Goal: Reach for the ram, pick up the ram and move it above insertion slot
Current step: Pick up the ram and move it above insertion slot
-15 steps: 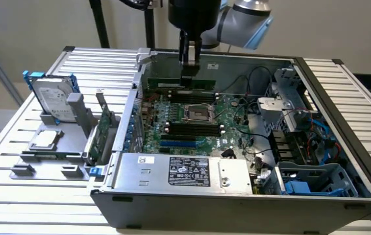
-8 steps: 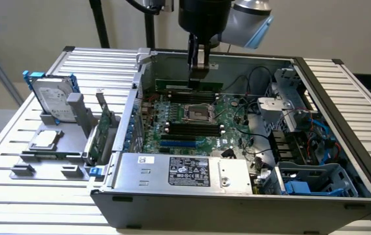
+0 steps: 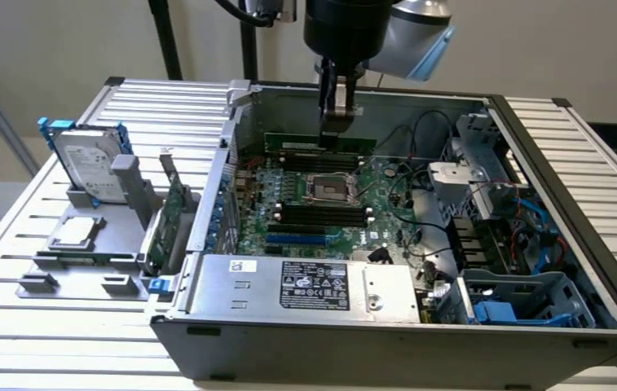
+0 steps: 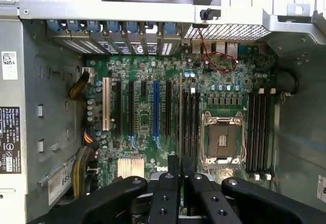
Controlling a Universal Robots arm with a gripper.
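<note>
My gripper point(image 3: 337, 134) reaches down into the open computer case and is shut on the ram point(image 3: 297, 144), a thin green stick with dark chips held level above the motherboard. In the exterior view the stick overlaps the far set of black insertion slots point(image 3: 308, 161) behind the processor socket. A second set of slots point(image 3: 314, 214) lies in front of the socket. In the wrist view the gripper point(image 4: 179, 175) holds the ram point(image 4: 179, 112) edge-on, as a thin line beside the black slots point(image 4: 191, 127). More slots point(image 4: 259, 132) lie past the socket.
The square silver processor socket point(image 3: 328, 189) sits between the slot sets. A blue slot point(image 3: 297, 240) and the power supply point(image 3: 308, 285) lie nearer the front. Cables point(image 3: 438, 236) and drive cages crowd the exterior view's right. Outside the case stand a hard drive point(image 3: 85, 163) and an expansion card point(image 3: 172, 216).
</note>
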